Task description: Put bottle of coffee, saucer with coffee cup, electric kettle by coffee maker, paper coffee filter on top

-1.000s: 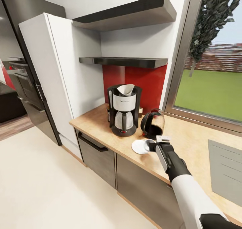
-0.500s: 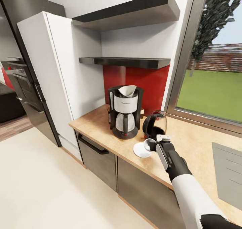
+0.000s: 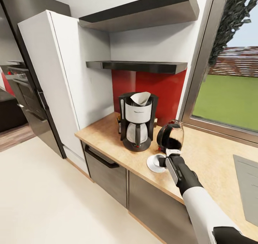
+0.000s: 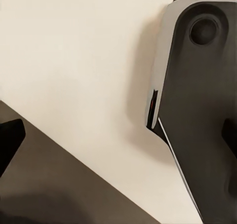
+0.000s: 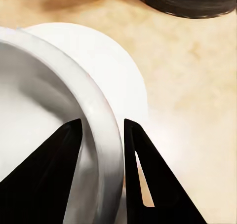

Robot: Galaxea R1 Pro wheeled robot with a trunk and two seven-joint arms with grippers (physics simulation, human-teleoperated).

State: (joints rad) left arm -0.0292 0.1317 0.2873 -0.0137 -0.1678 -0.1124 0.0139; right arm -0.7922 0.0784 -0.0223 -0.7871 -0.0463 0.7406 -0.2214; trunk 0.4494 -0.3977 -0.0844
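Coffee cup (image 5: 59, 135) over saucer (image 5: 113, 76) on counter (image 3: 200, 154), just in front of electric kettle (image 3: 171, 136), right of coffee maker (image 3: 138, 124). Right tool (image 5: 101, 130) pinches cup rim, one finger inside, one outside; saucer directly beneath; lower and release

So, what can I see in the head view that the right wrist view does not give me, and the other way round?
Head view alone: the coffee maker with the paper coffee filter on top, the kitchen shelf and the window.

Right wrist view alone: the two black fingers, one inside and one outside the rim of the coffee cup.

Both: the right gripper, the saucer under the cup, the electric kettle and the countertop.
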